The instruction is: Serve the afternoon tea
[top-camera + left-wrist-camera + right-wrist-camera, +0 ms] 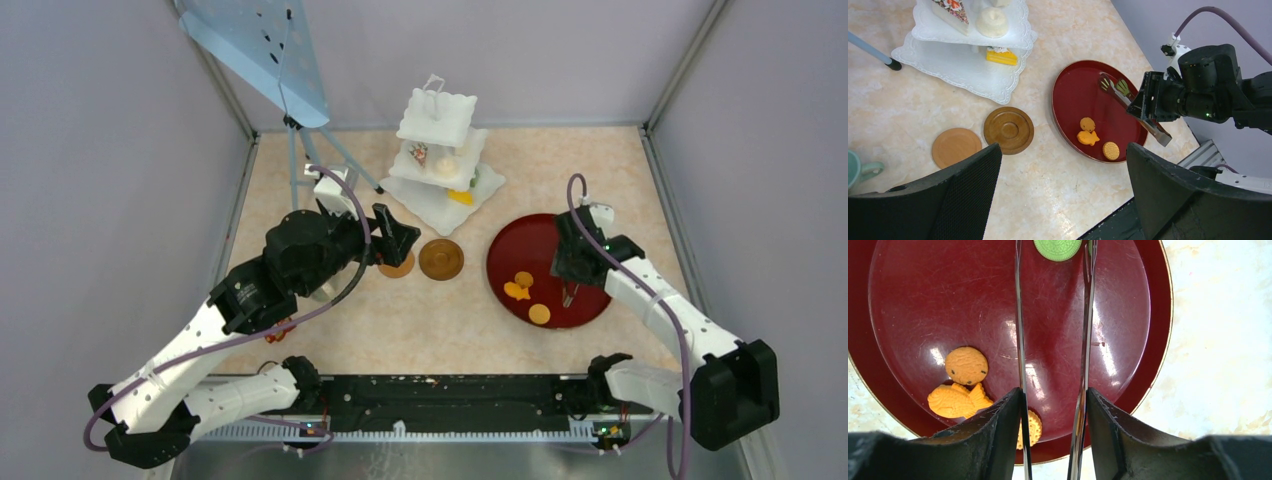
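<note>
My right gripper is shut on the long metal tongs and holds them over the dark-red tray. A green round sits between the tong tips; I cannot tell whether it is pinched. On the tray lie an orange fish, an orange disc and a round biscuit. A yellow wedge rests on the white tiered stand. My left gripper hangs open above bare table near two wooden coasters. The teal cup shows at the left edge.
The tiered stand also carries a cream ring sweet and a decorated slice. A blue perforated stand rises at the back left, its legs on the table. Grey walls enclose the table.
</note>
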Controlling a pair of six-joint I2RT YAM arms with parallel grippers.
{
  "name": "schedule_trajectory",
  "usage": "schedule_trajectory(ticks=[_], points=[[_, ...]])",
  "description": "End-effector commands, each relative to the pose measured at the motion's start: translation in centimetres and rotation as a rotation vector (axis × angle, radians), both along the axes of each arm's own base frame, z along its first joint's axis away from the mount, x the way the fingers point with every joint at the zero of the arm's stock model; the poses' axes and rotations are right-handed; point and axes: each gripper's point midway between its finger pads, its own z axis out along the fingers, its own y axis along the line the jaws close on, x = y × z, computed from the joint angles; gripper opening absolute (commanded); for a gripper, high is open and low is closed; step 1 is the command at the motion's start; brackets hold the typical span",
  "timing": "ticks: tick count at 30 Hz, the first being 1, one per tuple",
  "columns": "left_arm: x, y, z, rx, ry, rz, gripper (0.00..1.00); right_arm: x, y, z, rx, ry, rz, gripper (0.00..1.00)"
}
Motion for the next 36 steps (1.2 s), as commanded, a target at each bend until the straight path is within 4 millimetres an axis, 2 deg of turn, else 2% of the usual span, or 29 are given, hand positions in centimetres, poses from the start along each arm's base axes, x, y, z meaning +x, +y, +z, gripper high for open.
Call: schedule_trajectory(ticks=[1,9,19,27,36], points=[[0.1,-0.2,1.2,-0.043,-0.023,0.0,0.99,0.9,0.2,0.6,0.006,-0.026,0.005,0.48],[0.0,-0.1,1.2,-0.048,-0.021,0.001,0.99,0.4,0.4,0.3,0.019,0.003,0.01,0.43],[0.0,0.0,1.2,-0.049,-0.024,0.002,0.99,0.5,0.3,0.9,0.007,0.0,0.024,0.39],[0.0,0.2,1.3,-0.049,-0.03,0.01,0.99,0.8,1.0,1.9,0.035,-0.015,0.056,0.32],[0.2,1.2,1.8,-0.044,-0.049,0.046,0.99,0.4,1.9,3.0,0.091,-0.043,0.104,0.29]])
